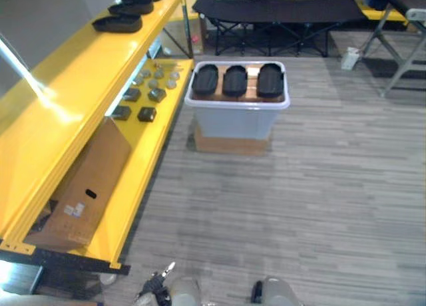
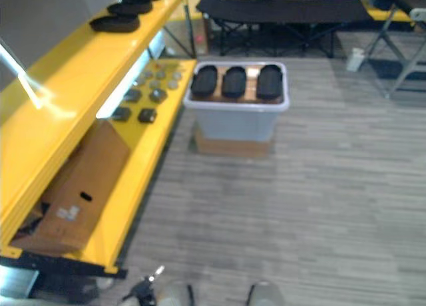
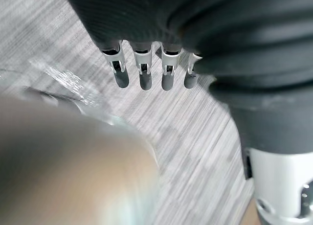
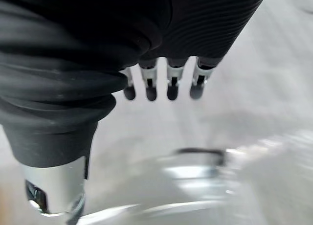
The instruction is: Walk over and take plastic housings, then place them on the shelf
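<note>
My left hand hangs with its fingers straight and relaxed, grasping nothing, and my right hand is just as slack and empty. Both are low over the floor. The three plastic housings I'm after lie well ahead of both hands, side by side across the top of a white bin that stands on a flat cardboard box. The yellow shelf runs along my left hand's side, and more housings already sit on its top level, far forward of that hand.

I judge these to be light, stiff moulded shells, black, smooth and likely a little slippery. They look like long ovals, so I'd take one across its narrow width, thumb on one long edge and fingers on the other. The outer two have a free edge by the bin's rim. The middle one is crowded on both sides.
</note>
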